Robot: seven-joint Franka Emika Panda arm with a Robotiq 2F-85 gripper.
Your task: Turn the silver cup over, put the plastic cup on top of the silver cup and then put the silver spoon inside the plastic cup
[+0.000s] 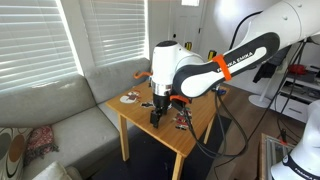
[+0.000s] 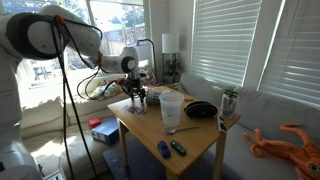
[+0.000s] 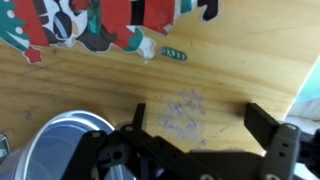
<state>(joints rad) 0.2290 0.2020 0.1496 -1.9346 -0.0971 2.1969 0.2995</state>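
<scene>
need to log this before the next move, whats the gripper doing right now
gripper: open, holding nothing; the silver cup sits off to one side, not between the jaws

A wooden table [image 2: 195,142] stands beside a grey sofa [image 1: 60,118] — white blinds [image 2: 235,40] behind, sunlit.

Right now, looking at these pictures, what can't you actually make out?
- Silver cup: in the wrist view it is cut off by the bottom edge and partly behind the open jaws, so which way up it stands is unclear.
- Plastic cup: not findable in an exterior view where the robot arm crosses the table.
- Small blue things: too small to name.
- Colourful print: cut off by the top edge of the wrist view.
</scene>
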